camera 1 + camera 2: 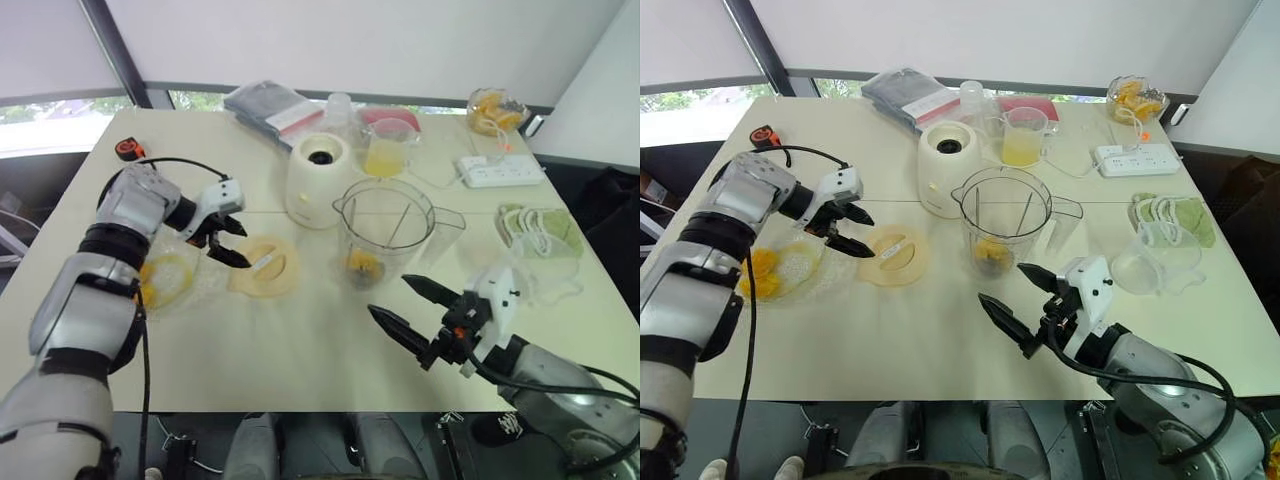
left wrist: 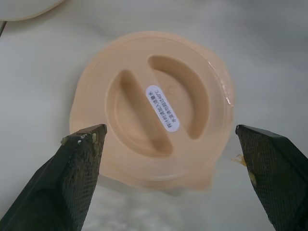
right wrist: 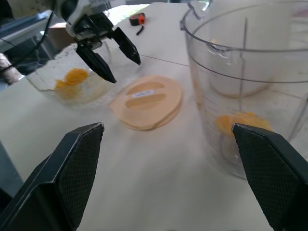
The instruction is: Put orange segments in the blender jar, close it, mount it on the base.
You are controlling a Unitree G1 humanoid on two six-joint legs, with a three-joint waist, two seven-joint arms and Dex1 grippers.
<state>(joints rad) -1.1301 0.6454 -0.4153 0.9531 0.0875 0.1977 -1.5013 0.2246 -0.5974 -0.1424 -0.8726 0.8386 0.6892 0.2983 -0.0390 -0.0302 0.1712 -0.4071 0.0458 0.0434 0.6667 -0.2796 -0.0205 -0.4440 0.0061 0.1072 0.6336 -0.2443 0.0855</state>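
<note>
The clear blender jar (image 1: 388,225) stands mid-table with orange segments (image 1: 364,264) at its bottom and no lid on it. Behind it to the left sits the cream base (image 1: 318,180). A flat cream lid (image 1: 266,266) lies on the table left of the jar. My left gripper (image 1: 240,246) hangs open just above the lid's left edge, and its fingers straddle the lid (image 2: 154,106) in the left wrist view. More orange segments (image 1: 762,270) lie in a ruffled glass bowl (image 1: 800,262) under my left arm. My right gripper (image 1: 390,297) is open and empty, in front of the jar (image 3: 240,86).
A cup of yellow liquid (image 1: 386,150) stands behind the jar. A power strip (image 1: 500,172), a bag of orange pieces (image 1: 494,108) and green cloths (image 1: 540,228) lie to the right. A dark packet (image 1: 275,108) is at the back and an orange tape measure (image 1: 128,150) at the far left.
</note>
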